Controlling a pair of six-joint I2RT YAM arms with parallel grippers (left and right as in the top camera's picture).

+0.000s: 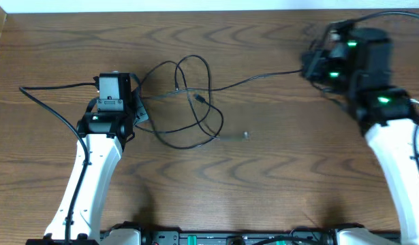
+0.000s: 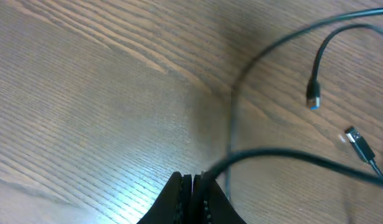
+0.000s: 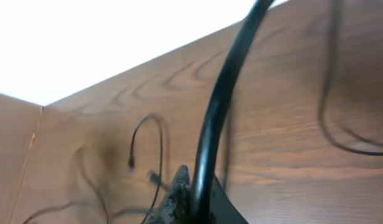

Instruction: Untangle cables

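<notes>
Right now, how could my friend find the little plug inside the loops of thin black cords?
On the brown wooden table, look left of centre for the tangle of thin black cables. Near the middle of its loops lies a small dark plug end. Unlike the strands around it, it is a loose tip that stops there.

Black cables (image 1: 189, 102): thin dark cords lying in overlapping loops left of the table's middle, crossing one another at several places (still tangled).
Long strand (image 1: 264, 76): leaves the loops and runs almost straight to the right gripper (image 3: 186, 180), which is clamped on it.
Near strand (image 2: 291, 155): curves out from the pressed-together fingers of the left gripper (image 2: 193, 182).
Plug ends (image 2: 313, 99): two small plugs, lying free, near each other, apart.
White cable (image 1: 231, 137): at the table's right edge, partly hidden by the right arm.
</notes>
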